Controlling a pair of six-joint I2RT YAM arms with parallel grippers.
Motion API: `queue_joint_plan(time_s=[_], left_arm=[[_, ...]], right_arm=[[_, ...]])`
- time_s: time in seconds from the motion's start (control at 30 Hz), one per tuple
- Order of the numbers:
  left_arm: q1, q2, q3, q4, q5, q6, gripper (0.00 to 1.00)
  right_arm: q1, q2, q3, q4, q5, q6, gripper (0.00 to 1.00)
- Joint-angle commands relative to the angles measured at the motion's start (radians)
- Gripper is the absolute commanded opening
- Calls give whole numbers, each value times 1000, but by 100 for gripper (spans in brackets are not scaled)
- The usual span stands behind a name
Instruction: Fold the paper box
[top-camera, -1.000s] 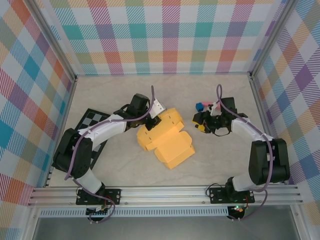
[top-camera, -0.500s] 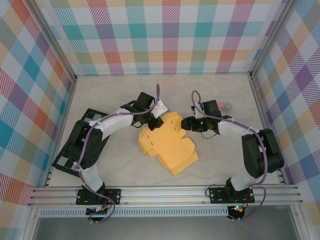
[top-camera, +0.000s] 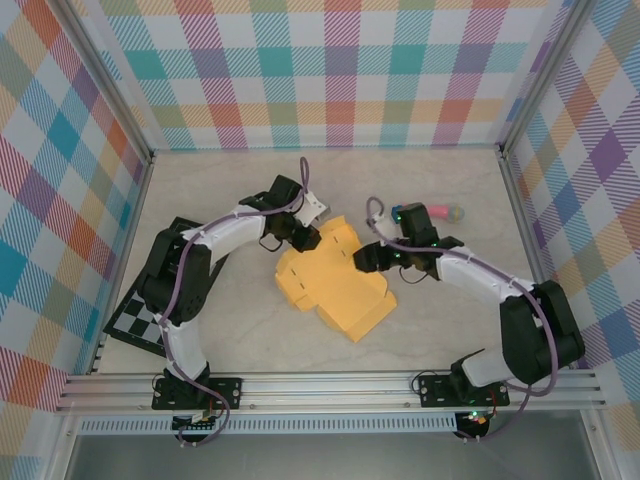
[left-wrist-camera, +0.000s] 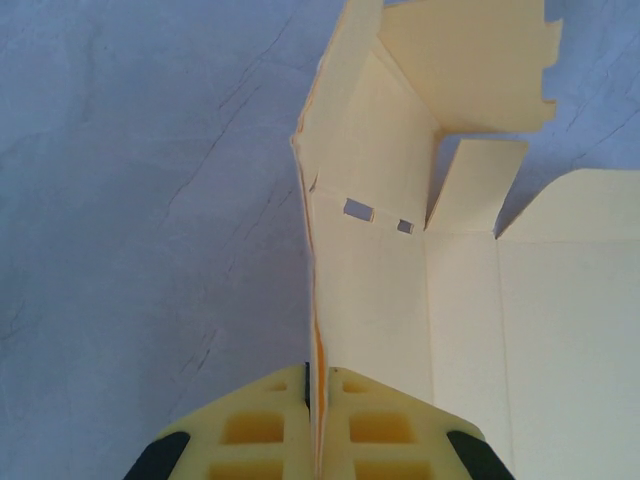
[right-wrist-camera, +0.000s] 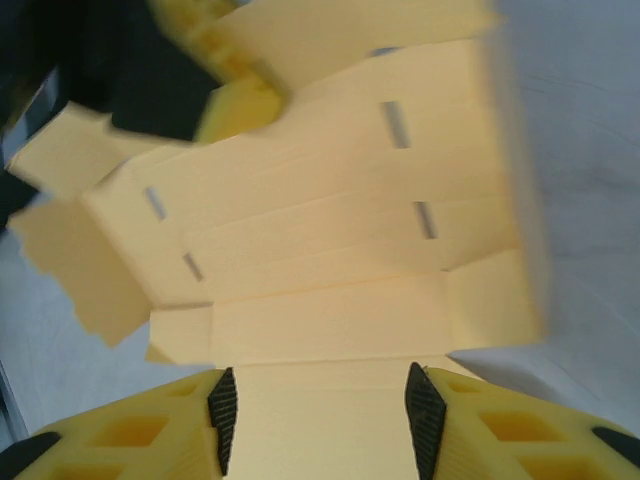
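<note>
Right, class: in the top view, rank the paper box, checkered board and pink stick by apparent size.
1. paper box and checkered board, about alike; the left arm hides part of the board, so unranked.
2. pink stick, clearly smallest.

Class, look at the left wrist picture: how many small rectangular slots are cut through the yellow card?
2. Both are in the narrow panel of the paper box: one slot and, just to its right, a second slot. Folded flaps may hide more.
</note>
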Motion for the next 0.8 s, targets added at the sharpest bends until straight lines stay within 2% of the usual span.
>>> queue_joint_plan(time_s=[0.0, 0.1, 0.2, 0.33, 0.5, 0.67, 0.77], left_arm=[[23, -7, 34, -69, 51, -60, 2], [54, 4, 42, -103, 107, -104, 2], [87, 19, 40, -105, 165, -159, 3], [95, 27, 39, -110, 174, -162, 3], [103, 59, 65, -135, 198, -177, 3], [107, 72, 76, -150, 204, -186, 2], [110, 74, 76, -148, 204, -196, 3]], right_arm=[[111, -35, 18, -106, 27, -363, 58], [185, -29, 14, -70, 79, -475, 65], [256, 16, 23, -47, 141, -554, 67], [367, 98, 46, -16, 217, -639, 70], [466, 192, 94, 27, 307, -663, 72], [500, 252, 129, 60, 336, -625, 73], [534, 292, 133, 85, 412, -614, 71]])
